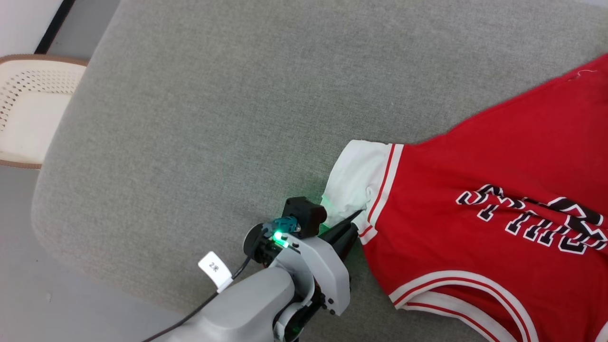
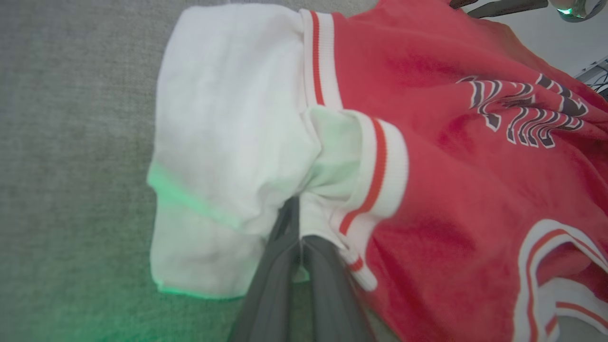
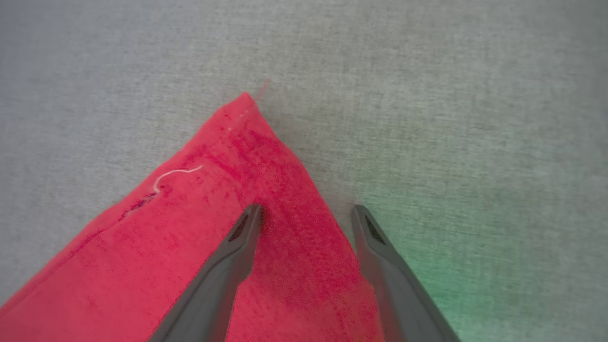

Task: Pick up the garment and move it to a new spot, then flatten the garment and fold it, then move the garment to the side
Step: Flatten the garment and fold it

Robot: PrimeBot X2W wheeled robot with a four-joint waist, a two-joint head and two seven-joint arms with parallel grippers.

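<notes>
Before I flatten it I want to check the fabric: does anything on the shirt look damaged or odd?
Yes. Near the red corner of the shirt, a loose white thread curls out beside a small dark gap in the seam, possibly a tear. The white sleeve is also bunched where the left claw pinches it.

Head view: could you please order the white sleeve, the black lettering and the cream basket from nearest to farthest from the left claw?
1. White sleeve, pinched in the left claw, just above it.
2. Black lettering, to the right on the red chest.
3. Cream basket, far upper left, beside the grey cushion.
</notes>
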